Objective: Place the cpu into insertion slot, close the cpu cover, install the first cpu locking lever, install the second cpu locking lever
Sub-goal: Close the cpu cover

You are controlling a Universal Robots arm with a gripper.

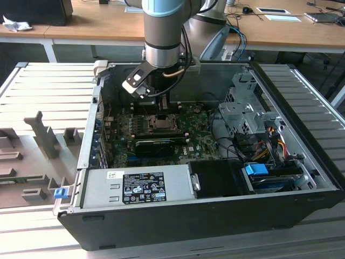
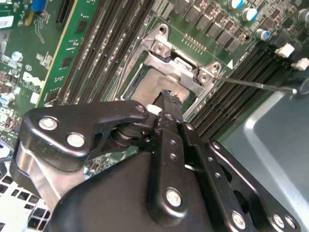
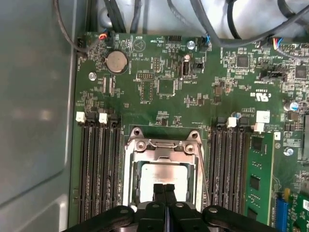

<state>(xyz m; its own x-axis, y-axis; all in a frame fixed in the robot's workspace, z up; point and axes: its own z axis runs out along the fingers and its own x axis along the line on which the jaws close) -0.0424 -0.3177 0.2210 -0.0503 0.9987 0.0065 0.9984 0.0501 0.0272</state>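
Clenched tool [image 3: 164, 188], nothing held, tip at cpu [image 3: 154, 173] just below, with cover [image 3: 130, 174] apparently down around it. Judged light, stiff, fragile: grip by edges only.

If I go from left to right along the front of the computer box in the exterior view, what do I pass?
blue clip → silver box with the label → black block → blue tab
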